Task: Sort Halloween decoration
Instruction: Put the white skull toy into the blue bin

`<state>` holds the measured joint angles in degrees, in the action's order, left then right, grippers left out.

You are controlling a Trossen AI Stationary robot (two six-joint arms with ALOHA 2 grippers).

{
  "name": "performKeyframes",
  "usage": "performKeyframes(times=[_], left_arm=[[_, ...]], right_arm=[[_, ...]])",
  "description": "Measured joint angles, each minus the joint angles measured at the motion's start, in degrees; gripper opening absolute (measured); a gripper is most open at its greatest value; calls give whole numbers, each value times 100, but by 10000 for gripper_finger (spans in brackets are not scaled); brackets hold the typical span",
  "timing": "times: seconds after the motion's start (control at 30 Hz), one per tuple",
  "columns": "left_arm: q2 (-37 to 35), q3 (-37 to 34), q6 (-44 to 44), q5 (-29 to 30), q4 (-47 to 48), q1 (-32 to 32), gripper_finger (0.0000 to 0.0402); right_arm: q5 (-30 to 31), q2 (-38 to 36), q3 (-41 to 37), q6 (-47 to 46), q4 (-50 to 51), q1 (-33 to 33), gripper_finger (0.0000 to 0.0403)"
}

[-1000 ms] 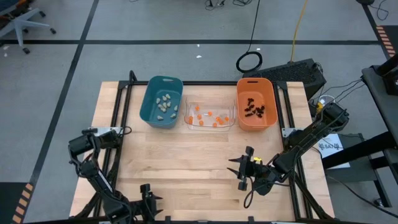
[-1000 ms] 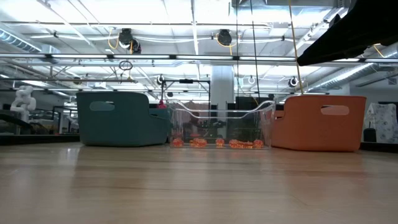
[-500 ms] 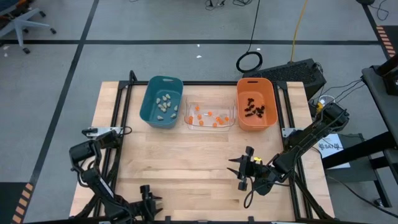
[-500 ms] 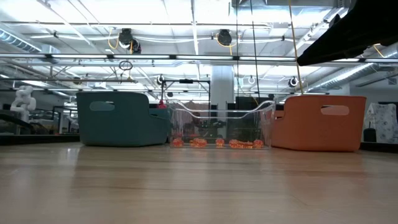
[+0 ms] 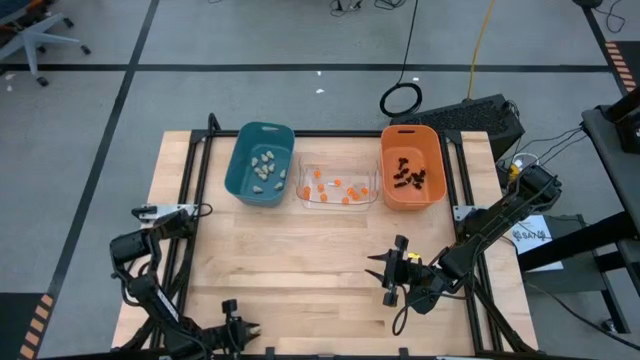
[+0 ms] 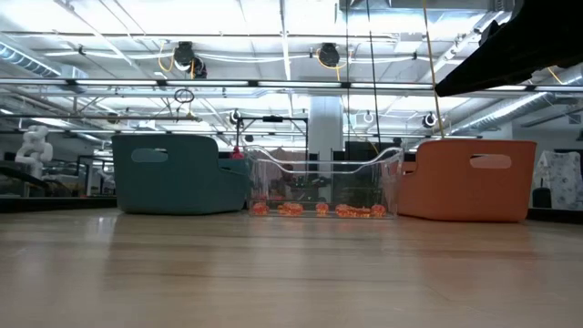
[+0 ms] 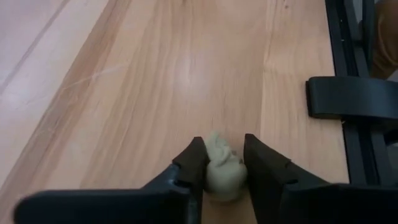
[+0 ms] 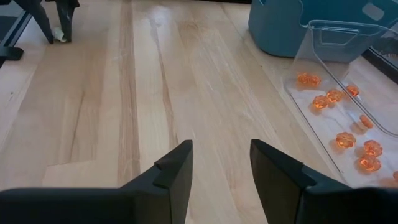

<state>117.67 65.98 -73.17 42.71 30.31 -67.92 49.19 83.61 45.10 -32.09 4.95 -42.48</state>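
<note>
In the high view the left gripper (image 5: 231, 318) sat at the bottom edge of the frame, left of centre, low over the light wooden table (image 5: 300, 250). Its wrist view showed the two dark fingers (image 7: 194, 163) closed in on a pale beige-white lump (image 7: 222, 169), one finger against each side of it, the lump resting on the wood.

The right gripper (image 5: 392, 272) was at the lower right of the high view, above bare table, its fingers spread apart with nothing between them.

Along the upper part of the table stood three bins in a row. The teal plastic bin (image 5: 245, 185) on the left held more pale lumps (image 5: 263, 164). The clear plastic bin (image 5: 336, 201) in the middle held small round orange trinkets (image 5: 335, 187), which also showed through its wall in the low view. The orange plastic bin (image 5: 436, 190) on the right held black spidery trinkets (image 5: 407, 174).
</note>
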Motion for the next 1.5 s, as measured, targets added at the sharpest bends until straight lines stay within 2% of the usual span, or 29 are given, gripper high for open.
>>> performKeyframes(times=[0.13,0.6,0.8,1.2,1.5], left_arm=[[-2,4,5,-20,159,-4,63],[-104,-20,666,152,388,349,80],[-611,-35,1396,769,530,717,81],[-1789,-28,4524,1284,487,1834,83],[-2263,-20,6695,1413,287,2517,83]], right_arm=[[2,0,0,30,0,0,144],[-1,0,0,167,2,0,144],[3,0,0,306,2,0,144],[39,0,0,390,-19,4,144],[48,0,0,690,-2,9,144]])
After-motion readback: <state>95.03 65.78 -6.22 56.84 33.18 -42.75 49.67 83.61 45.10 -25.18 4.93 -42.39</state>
